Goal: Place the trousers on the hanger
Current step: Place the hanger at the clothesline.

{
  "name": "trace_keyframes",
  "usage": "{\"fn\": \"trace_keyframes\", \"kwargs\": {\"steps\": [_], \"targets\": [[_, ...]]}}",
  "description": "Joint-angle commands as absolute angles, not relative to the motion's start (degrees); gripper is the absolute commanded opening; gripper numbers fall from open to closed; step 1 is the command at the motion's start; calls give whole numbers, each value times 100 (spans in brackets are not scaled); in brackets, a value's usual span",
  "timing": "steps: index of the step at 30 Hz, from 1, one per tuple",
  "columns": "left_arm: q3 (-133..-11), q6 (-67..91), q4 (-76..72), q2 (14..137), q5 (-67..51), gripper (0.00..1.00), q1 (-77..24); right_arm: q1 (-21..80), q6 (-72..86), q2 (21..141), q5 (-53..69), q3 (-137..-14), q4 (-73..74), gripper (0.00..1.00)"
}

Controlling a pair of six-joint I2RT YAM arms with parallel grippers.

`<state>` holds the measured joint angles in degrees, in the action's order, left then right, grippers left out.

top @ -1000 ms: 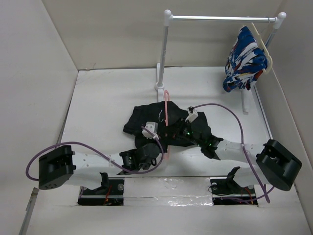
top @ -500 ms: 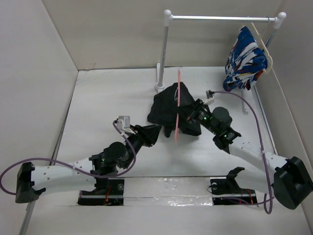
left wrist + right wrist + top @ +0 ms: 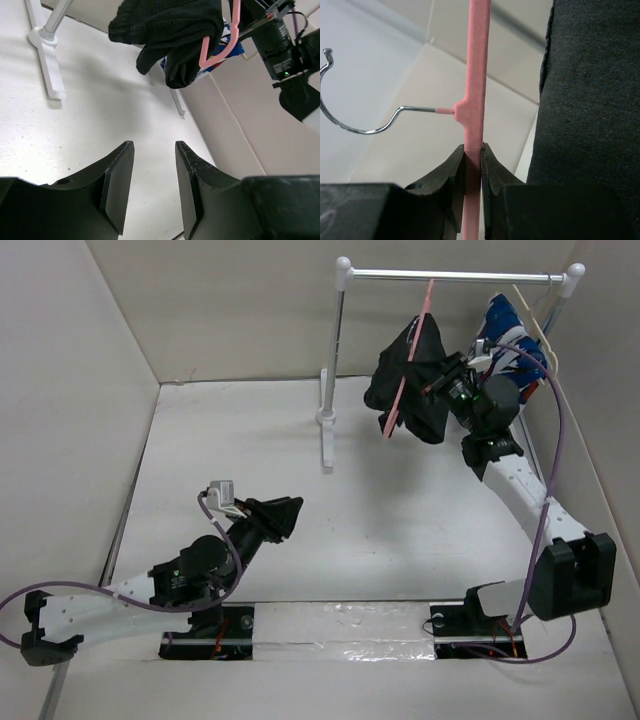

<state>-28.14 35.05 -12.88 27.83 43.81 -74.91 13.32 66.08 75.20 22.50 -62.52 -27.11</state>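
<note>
Trousers (image 3: 420,365): bunched and draped over the hanger, lifted off the table (image 3: 240,440). They hang at 1 o'clock in the top view, just under the rail (image 3: 455,277).
Hanger (image 3: 398,400): tilted, with its top end up at the rail and its lower end toward 7 o'clock. Black cloth shows on both sides of it. The hook (image 3: 350,125) does not rest on the rail.
Right gripper (image 3: 472,150): jaws pinch the pink bar just below where the hook joins. In the wrist view the trousers fill its 3 o'clock side.
Left gripper (image 3: 152,170): high over the table at 7 o'clock, pointing toward 1 o'clock. Its jaws are spread a little and hold nothing.
Patterned garment (image 3: 515,340): on a cream hanger (image 3: 535,325) at the rail's right end, just at 3 o'clock of the trousers.
</note>
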Motion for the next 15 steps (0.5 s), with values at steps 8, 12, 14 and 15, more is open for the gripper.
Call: {"fn": "trace_keyframes", "kwargs": {"steps": [8, 12, 14, 15], "targets": [[-2733, 3700, -660, 2004, 4623, 36, -7523, 826, 6794, 8981, 2953, -8410, -2989, 0], [-2654, 3744, -668, 2039, 4719, 36, -7523, 651, 6776, 9246, 2997, -8867, -2857, 0], [-2646, 3727, -686, 2135, 4746, 36, -7523, 598, 6846, 9412, 3015, -9087, -2839, 0], [-2637, 3727, -694, 2162, 4763, 36, -7523, 545, 6873, 9474, 3023, -9166, -2830, 0]]}}
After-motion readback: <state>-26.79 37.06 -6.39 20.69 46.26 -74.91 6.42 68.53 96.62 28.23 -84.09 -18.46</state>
